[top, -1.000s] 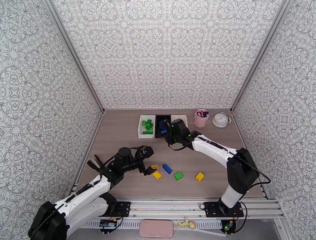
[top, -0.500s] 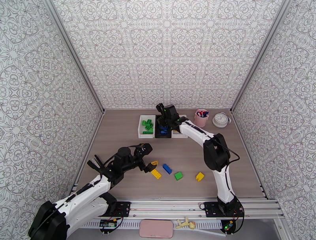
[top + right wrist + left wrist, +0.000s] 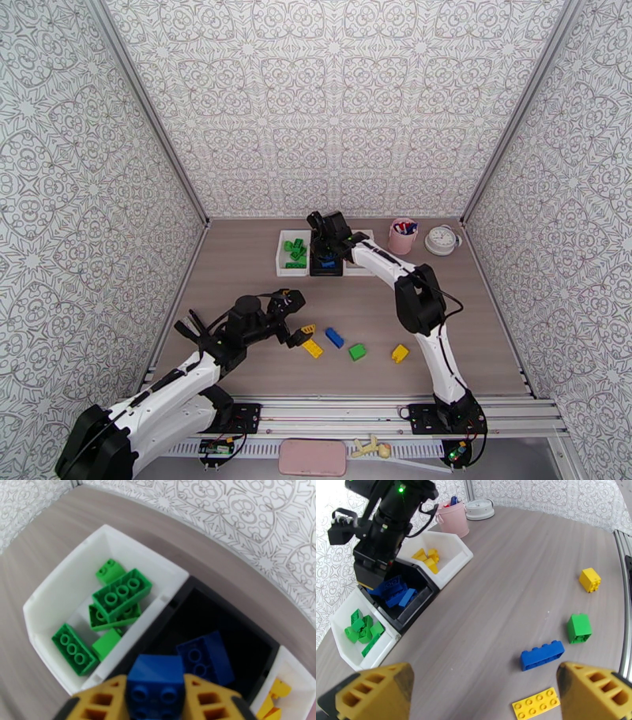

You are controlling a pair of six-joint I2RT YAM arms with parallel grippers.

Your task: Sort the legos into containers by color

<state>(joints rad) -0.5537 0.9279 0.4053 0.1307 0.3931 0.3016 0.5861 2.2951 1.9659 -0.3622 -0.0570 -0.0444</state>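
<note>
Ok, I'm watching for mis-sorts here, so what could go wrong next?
The held blue brick in the right pincer hangs over the black bin, close to the green-brick bin; released, it might bounce across. The open left pincer faces the yellow plate, a loose blue brick close beside it; closing could nudge both.

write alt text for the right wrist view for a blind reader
The right gripper holds a blue brick between its yellow fingers, above a black bin with another blue brick inside. A white bin of green bricks sits to its left, and a second white bin with yellow bricks at the lower right.
</note>
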